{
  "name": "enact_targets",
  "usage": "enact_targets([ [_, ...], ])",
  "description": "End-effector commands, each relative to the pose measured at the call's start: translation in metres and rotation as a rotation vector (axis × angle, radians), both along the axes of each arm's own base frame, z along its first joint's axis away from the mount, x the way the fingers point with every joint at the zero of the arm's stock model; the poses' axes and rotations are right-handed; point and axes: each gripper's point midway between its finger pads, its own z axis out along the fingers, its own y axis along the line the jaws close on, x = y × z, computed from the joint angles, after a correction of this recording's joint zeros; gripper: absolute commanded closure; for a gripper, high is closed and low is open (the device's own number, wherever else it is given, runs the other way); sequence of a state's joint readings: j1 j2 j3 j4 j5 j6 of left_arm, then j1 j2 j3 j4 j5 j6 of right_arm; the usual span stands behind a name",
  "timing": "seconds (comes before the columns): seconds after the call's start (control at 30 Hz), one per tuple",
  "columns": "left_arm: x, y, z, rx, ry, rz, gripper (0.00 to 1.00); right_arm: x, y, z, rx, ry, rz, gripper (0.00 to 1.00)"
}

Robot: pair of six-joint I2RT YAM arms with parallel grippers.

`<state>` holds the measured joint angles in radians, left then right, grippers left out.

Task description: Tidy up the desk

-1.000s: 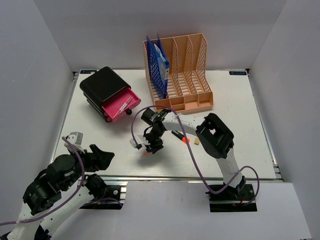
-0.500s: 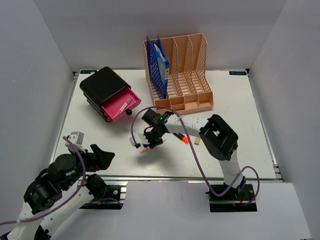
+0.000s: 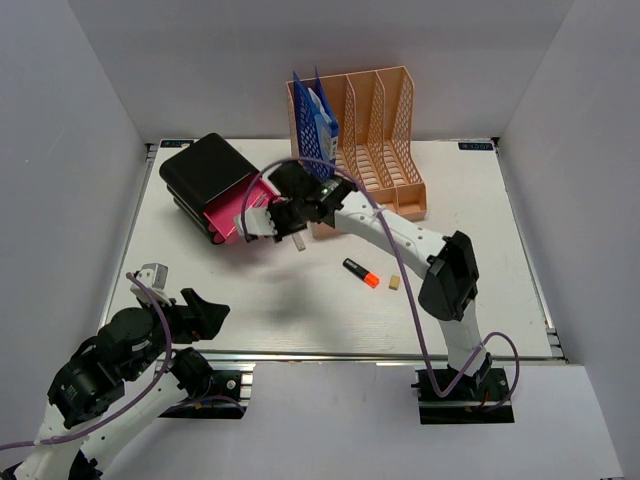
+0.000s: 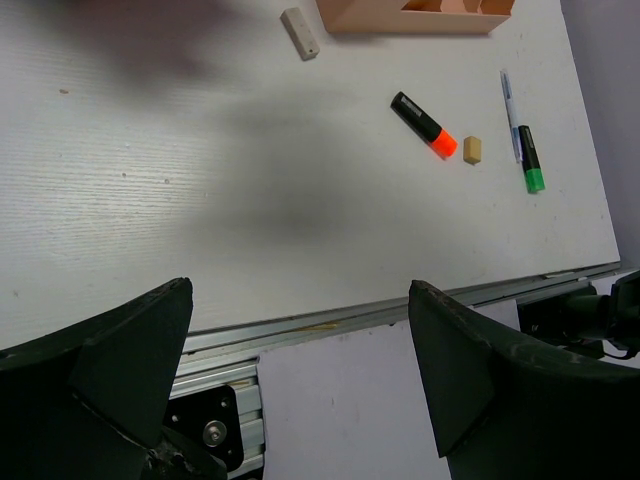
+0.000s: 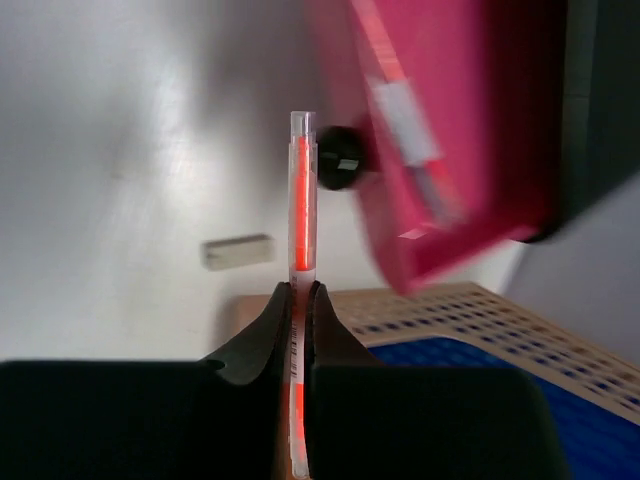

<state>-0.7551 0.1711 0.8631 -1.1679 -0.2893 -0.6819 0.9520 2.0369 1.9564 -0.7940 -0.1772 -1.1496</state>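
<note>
Top external view: the desk (image 3: 480, 230) lies white and flat under both arms, with a metal rail along its near edge. The right gripper (image 3: 272, 220) is reached out over the far left part of the desk. It hangs at the near corner of the open pink drawer (image 3: 232, 215) of a black drawer unit (image 3: 205, 168).

Right wrist view: the gripper's fingers are pinched tight on a clear pen (image 5: 301, 190) with a red core. The pen sticks straight out past the fingertips, and the drawer's black knob (image 5: 340, 172) appears just beside its tip. A white eraser (image 5: 237, 252) lies on the desk below.

The left gripper (image 4: 300, 300) hangs over the near left edge, fingers spread wide, holding nothing.

Loose on the desk are an orange highlighter (image 3: 360, 272) and a tan block (image 3: 394, 283) just beside it. The left wrist view also shows a green marker (image 4: 530, 160) and a white pen (image 4: 510, 100) lying side by side.

A peach file rack (image 3: 385, 120) stands at the far edge, with blue folders (image 3: 318, 125) in its leftmost compartment.
</note>
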Motion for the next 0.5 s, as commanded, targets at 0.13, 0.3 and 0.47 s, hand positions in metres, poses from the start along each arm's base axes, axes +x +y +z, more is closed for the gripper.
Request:
enact_targets([
  [0.13,0.001,0.002,-0.001,0.003,0.004,0.010,0.02,0.040,0.013,0.103,0.165,-0.334,-0.026,1.00],
  [0.3,0.001,0.000,-0.003,0.013,0.015,0.007,0.02,0.064,0.051,0.115,0.259,-0.520,0.043,1.00],
  [0.47,0.001,0.001,-0.003,0.011,0.012,0.007,0.02,0.061,0.084,0.119,0.339,-0.502,0.097,1.00],
])
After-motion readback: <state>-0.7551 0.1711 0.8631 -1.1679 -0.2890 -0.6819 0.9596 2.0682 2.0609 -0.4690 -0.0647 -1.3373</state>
